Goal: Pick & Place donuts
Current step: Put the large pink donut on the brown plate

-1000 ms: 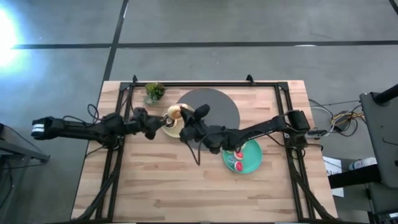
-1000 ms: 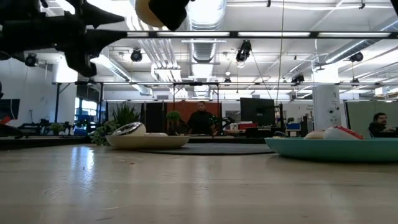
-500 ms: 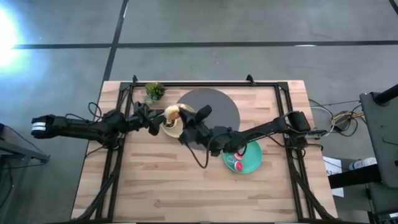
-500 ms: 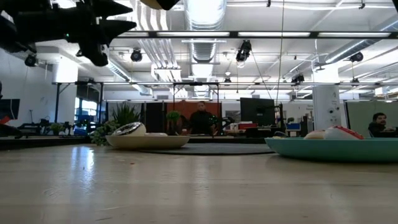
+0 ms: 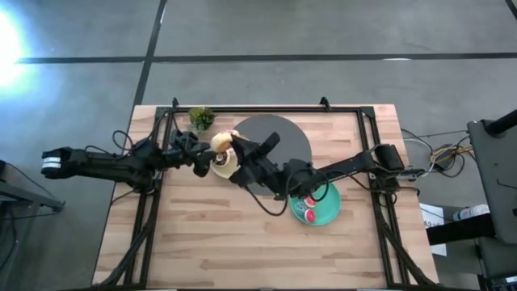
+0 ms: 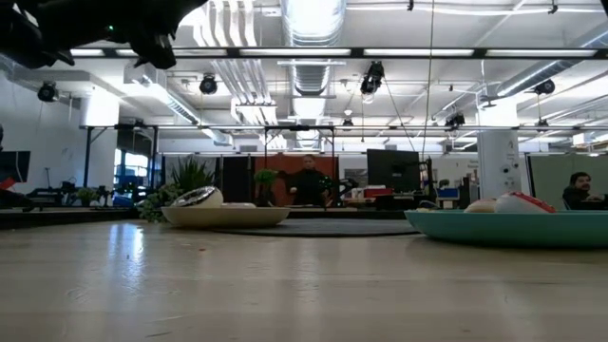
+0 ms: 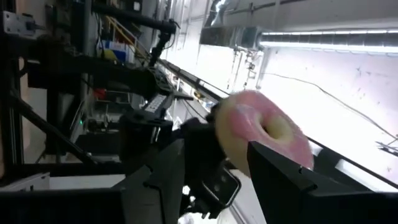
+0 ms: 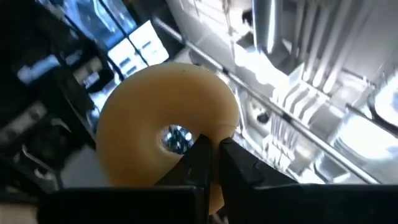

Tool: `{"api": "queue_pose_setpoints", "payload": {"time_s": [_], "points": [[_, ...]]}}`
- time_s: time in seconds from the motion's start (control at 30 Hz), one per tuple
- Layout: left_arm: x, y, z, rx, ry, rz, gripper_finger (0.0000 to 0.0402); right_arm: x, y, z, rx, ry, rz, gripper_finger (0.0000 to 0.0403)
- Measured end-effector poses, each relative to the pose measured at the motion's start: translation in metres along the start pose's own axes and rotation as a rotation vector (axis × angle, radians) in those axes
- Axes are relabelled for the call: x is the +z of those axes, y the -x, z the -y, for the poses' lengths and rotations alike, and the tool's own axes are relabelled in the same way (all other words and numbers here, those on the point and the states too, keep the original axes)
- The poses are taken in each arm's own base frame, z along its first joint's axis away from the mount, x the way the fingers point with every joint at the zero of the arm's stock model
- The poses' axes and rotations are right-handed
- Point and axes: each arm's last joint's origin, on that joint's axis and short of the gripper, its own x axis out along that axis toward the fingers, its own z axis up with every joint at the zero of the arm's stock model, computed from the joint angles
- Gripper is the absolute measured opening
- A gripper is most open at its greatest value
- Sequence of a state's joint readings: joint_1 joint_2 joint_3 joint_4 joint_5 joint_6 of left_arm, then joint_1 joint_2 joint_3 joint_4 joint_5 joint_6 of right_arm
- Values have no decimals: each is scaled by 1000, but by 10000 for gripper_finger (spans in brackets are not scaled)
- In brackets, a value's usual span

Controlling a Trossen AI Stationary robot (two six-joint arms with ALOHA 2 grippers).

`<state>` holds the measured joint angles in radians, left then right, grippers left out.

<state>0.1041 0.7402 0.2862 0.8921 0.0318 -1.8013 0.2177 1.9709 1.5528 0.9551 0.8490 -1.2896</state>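
High view: the left gripper [image 5: 212,150] and the right gripper [image 5: 237,148] meet over the far left part of the table [image 5: 210,242], at a pink donut [image 5: 223,141] held in the air above the cream plate [image 5: 227,168]. That plate lies at the rim of the grey disc [image 5: 287,137]. The teal plate [image 5: 325,207] lies near the disc's right front and carries two red donuts [image 5: 309,208], partly under the right arm. A small plant [image 5: 201,119] stands at the far edge. You have bare wood across the whole near half, with dark frame rails [image 5: 148,226] along both sides. Low view: the cream plate holds one pale-topped donut [image 6: 198,197], the teal plate shows two rounded tops, and dark arm parts hang at the upper left. Two people [image 6: 306,180] are in the room beyond. Left wrist view: a white label [image 7: 12,22] on the shelving is too blurred to read. The left fingers [image 7: 280,174] stand part open and close on the pink donut's rim from both sides, frosting toward this camera. Right wrist view: you see the donut's orange face. The right fingers [image 8: 239,165] are pressed together, tips at its hole. You cannot tell whether they pinch it.
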Motion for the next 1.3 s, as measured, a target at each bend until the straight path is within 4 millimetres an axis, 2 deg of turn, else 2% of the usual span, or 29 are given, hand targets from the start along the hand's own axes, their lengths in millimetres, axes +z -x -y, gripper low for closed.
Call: {"api": "queue_pose_setpoints", "payload": {"time_s": [0.17,0.3,0.5,0.93,1.3], "points": [[2,-7,3,-18,-1,-3,149,10,2,4,10,-6,81,13],[6,-13,13,-88,-24,-7,149,12,2,6,5,-18,96,13],[8,-24,19,-91,-42,-63,149,15,3,9,-11,-37,146,13],[7,-54,25,-134,-37,-216,149,9,-6,14,-30,-41,218,13],[6,-61,32,-208,-37,-250,149,5,-11,17,-53,-45,222,13]]}}
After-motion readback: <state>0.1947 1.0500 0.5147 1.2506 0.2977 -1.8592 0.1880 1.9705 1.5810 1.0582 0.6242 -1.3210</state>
